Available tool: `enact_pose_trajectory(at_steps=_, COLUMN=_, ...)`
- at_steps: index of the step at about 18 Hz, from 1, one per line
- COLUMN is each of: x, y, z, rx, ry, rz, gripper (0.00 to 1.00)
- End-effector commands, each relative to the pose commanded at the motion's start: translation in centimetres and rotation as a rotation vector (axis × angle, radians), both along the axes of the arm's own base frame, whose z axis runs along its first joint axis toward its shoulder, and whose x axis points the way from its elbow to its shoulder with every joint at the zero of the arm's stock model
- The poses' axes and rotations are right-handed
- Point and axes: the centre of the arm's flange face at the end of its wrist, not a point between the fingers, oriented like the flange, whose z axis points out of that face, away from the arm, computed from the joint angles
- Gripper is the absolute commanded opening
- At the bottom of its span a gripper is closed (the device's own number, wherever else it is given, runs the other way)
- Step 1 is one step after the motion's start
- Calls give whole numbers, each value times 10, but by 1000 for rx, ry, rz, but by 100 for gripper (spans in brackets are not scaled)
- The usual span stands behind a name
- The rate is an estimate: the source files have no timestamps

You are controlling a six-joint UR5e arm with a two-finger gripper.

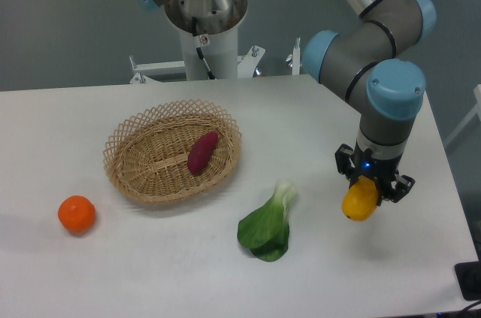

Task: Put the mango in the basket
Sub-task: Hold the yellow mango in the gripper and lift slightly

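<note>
At the near left of the white worktop lies a round orange fruit. Right of it, farther back, the basket holds a purple sweet potato. A leafy green vegetable lies near the middle. At the right, the tool grips the mango, which hangs beneath it above the worktop, well apart from the basket. No writing is readable.
</note>
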Motion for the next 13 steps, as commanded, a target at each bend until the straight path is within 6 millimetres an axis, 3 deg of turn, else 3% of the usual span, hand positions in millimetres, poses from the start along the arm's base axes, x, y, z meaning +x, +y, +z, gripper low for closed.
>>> enact_pose_trajectory(at_steps=13, x=20, y=12, z=-2, rx=-3, ry=-11, rz=6, gripper=42)
